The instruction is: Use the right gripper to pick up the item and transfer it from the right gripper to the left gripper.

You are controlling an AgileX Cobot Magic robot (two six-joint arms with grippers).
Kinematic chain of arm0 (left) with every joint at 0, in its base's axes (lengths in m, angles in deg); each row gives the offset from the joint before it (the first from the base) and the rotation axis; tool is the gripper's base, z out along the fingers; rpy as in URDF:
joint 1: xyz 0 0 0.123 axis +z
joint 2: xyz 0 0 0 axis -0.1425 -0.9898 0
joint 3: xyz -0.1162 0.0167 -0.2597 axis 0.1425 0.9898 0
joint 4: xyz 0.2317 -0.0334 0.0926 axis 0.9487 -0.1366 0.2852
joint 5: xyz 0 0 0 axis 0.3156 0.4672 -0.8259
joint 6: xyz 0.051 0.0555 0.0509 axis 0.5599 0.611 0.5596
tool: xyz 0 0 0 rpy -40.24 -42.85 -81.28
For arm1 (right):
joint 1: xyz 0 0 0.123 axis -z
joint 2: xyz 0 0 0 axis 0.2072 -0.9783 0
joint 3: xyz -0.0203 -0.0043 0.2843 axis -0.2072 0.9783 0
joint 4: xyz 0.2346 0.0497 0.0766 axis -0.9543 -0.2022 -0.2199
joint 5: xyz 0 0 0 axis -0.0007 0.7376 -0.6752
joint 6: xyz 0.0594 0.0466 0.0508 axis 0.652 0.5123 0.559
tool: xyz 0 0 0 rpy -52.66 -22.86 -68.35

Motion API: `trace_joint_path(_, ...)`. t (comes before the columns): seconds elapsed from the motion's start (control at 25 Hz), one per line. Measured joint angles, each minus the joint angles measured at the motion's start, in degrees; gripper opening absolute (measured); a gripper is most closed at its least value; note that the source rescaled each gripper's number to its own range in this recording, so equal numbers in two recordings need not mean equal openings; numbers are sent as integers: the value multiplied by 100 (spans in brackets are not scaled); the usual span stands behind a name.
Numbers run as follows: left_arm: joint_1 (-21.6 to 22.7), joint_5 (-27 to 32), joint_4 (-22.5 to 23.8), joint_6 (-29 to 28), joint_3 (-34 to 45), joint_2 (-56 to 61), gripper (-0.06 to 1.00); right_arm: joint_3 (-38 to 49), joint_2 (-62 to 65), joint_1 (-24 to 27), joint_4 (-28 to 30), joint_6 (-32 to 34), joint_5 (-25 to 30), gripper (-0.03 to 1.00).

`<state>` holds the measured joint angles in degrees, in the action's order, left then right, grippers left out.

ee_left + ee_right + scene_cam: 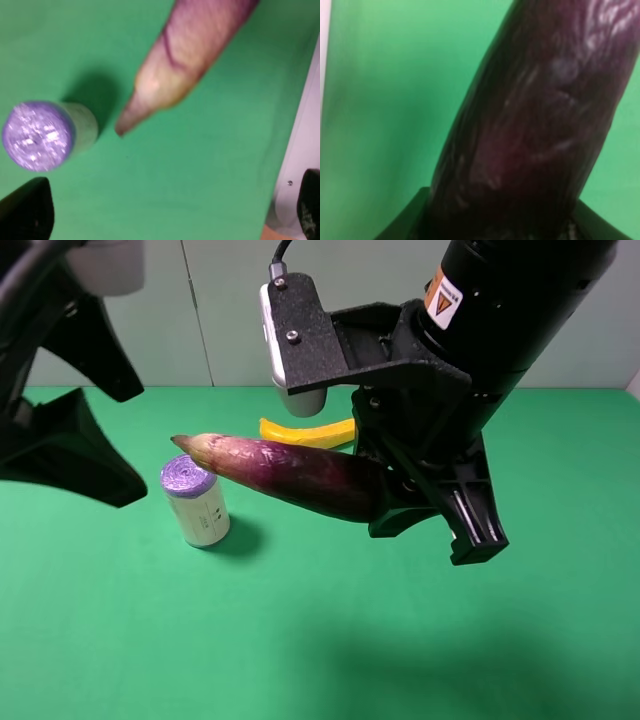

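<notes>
A small orange-and-white sticker (441, 295) is showing on the bulky black cylindrical section of the right arm (520, 310). It is carrying a black triangular warning sign, and any wording beside the sign is proving too small to read. The cream cylindrical roll with the glittery purple top (197, 502) is bearing a few small dark printed marks (206, 510) on its side, none of them legible.

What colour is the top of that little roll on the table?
The top of the roll is glittery purple, clearest in the left wrist view.
</notes>
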<state>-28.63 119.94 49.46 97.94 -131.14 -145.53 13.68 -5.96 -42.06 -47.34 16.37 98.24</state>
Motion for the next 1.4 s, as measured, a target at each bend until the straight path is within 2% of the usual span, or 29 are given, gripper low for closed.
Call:
trace_joint_path(0.24, -5, -3, 16, 243, -271, -331, 94, 0, 0, 0, -219, 0, 0, 1)
trace_joint_path(0.76, -5, -7, -454, 1011, -296, -605, 92, 0, 0, 0, -405, 0, -143, 1)
trace_joint_path(1.4, -5, -7, -482, 1094, -296, -610, 90, 0, 380, 0, -645, 0, -342, 1)
